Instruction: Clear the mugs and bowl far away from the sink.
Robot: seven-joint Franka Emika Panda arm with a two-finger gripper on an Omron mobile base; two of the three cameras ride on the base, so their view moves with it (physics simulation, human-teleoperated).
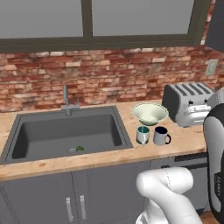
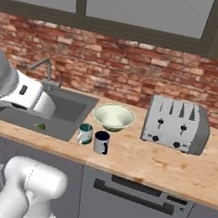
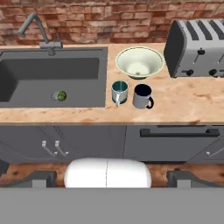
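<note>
Hand view, claw point(image 3: 107, 181) spread wide, grasping nothing, well back from wooden table point(image 3: 183, 103) | teal-lined greyish mug point(image 3: 119, 92) and navy-lined mug point(image 3: 142, 96) side by side just beside dark grey sink point(image 3: 52, 78), at its 3 o'clock | wide cream-green bowl point(image 3: 139, 62) at mugs' 12 o'clock | all likely uncleared.

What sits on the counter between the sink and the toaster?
Between the sink and the toaster sit the bowl, the teal mug and the navy mug, clearest in the hand view.

Wood-grain counter point(image 1: 183, 138), brushed-metal toaster point(image 2: 177, 124), rough brick wall point(image 1: 109, 76)
</note>
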